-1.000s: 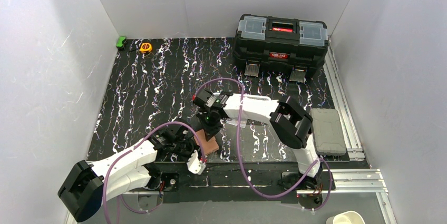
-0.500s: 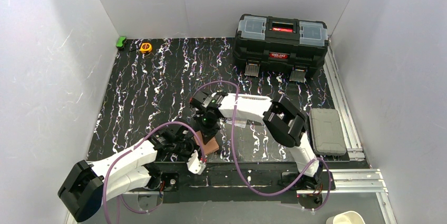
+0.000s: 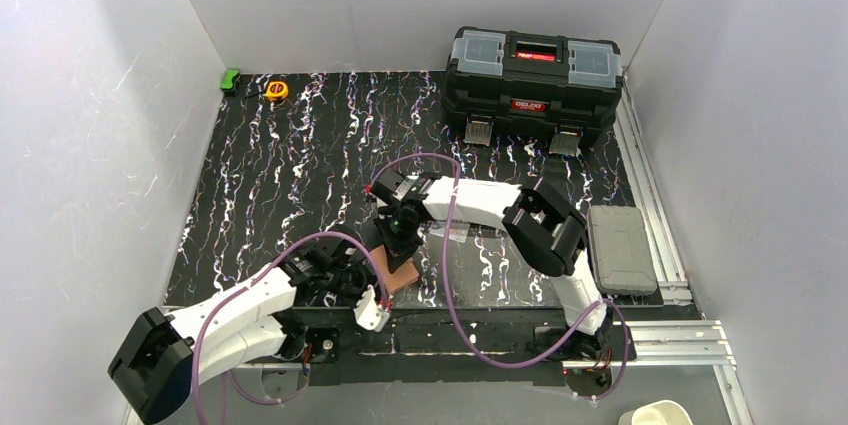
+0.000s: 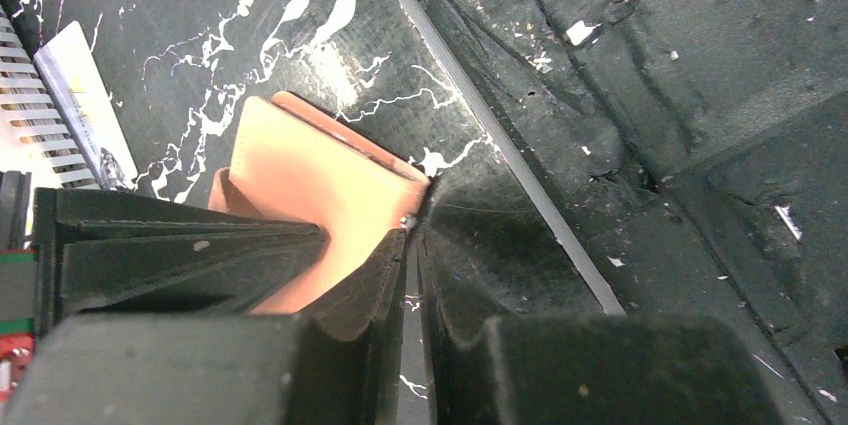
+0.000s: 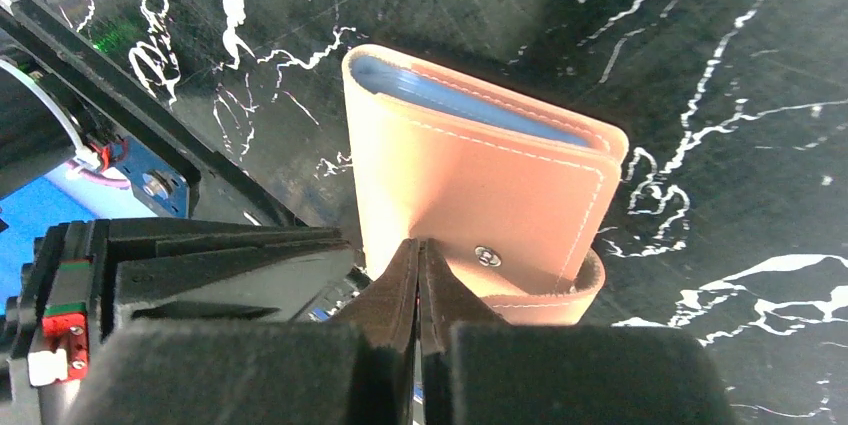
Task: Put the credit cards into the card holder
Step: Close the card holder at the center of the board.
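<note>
Right wrist view: shows salmon-pink leather-like folding card holder (image 5: 470,185) folded over on black white-veined worktop (image 5: 700,65), snap stud (image 5: 487,256) facing the camera, tab curling round the near end. Can't tell whether lying flat or tipped up slightly. Carries a light blue plastic card (image 5: 470,95) tucked inside, only its edge peeking from the open mouth. Sits at near edge of worktop between both arms in top view, likely parked there for reach from both sides. Right claw (image 5: 418,250): fully closed, holding nothing, tips on the holder face just beside the stud, apparently touching. Looks like pressing the fold flat or nudging toward the snap, not gripping. Left claw (image 4: 412,235): nearly closed, tips against the side edge of the holder, dark worktop visible in the gap. Probably anchoring against sliding under the right-side push. Also pale striped plastic card (image 4: 85,105) on worktop beside white slotted plastic basket (image 4: 20,95), apart from holder, not yet in. Judging task partway: one card visibly in, at least one out.
</note>
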You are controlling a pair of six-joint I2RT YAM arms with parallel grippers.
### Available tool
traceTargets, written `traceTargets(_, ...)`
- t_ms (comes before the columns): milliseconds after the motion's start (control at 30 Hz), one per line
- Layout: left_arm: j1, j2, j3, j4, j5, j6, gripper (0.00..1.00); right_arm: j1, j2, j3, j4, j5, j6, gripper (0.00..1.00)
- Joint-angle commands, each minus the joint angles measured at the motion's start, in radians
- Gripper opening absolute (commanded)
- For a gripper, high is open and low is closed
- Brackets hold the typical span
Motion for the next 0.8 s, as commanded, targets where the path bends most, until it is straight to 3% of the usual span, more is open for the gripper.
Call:
traceTargets(0, -0.002, -0.031, 0.012, -0.065, 0.028, -0.008, 0.09, -0.025, -0.042, -0.031, 0.028, -0.011, -0.078, 0.07)
traceTargets(133, -0.001, -0.060, 0.040, -0.097, 0.012, -0.006, 0.09, -0.033, -0.111, 0.020, -0.010, -0.056, -0.087, 0.25)
traceTargets(300, -0.001, -0.122, 0.069, -0.152, -0.001, -0.022, 0.09, -0.058, -0.201, 0.041, -0.075, -0.073, -0.085, 0.33)
traceTargets(533, -0.002, -0.194, 0.030, -0.132, -0.036, -0.051, 0.08, -0.053, -0.221, 0.037, -0.188, 0.172, -0.147, 0.46)
traceTargets(767, 0.000, -0.096, 0.002, -0.003, -0.056, -0.057, 0.08, -0.023, -0.113, 0.108, -0.233, 0.286, -0.198, 0.53)
